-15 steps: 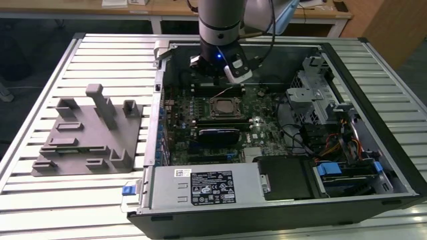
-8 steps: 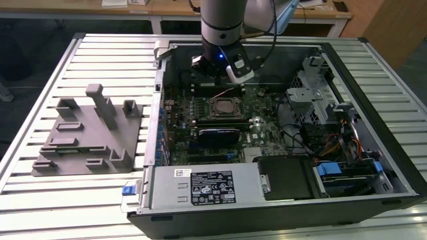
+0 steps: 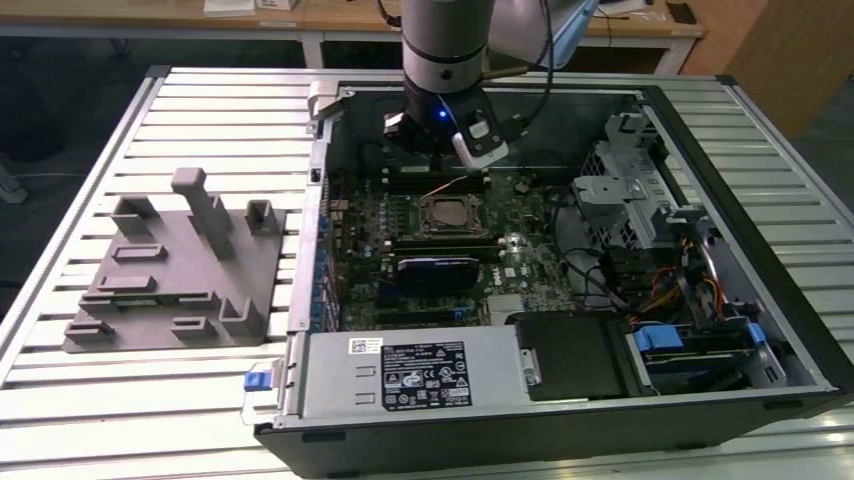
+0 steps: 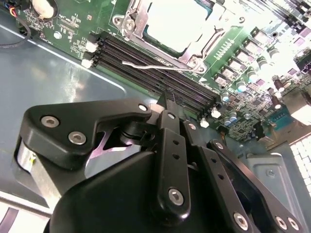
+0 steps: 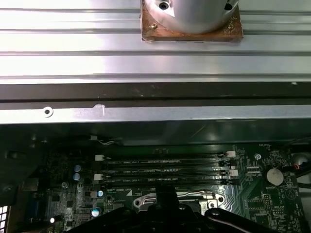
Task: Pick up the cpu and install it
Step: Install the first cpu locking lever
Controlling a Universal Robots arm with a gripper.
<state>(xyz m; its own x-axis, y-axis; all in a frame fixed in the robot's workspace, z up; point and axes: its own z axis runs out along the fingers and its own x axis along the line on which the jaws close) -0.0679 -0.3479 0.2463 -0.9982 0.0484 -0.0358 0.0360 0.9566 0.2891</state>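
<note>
Lying flat with its pale metal top upward, the cpu (image 3: 447,213) sits inside the socket frame (image 4: 130,25) just beside the memory slots (image 4: 160,68). It is square, so it has no long axis; in the second wrist view its edges (image 4: 177,24) run parallel and square to those slots. A thin wire lever (image 4: 146,63) lies between the frame and the slots. The arm (image 3: 447,40) stands nearly upright, reaching straight down into the open computer case (image 3: 561,425). The gripper (image 3: 438,160) hangs above the memory slots, near the cpu and apart from it, holding nothing that shows. In the second wrist view its black linkages (image 4: 165,104) come together over the slots, and it is pressed together.
</note>
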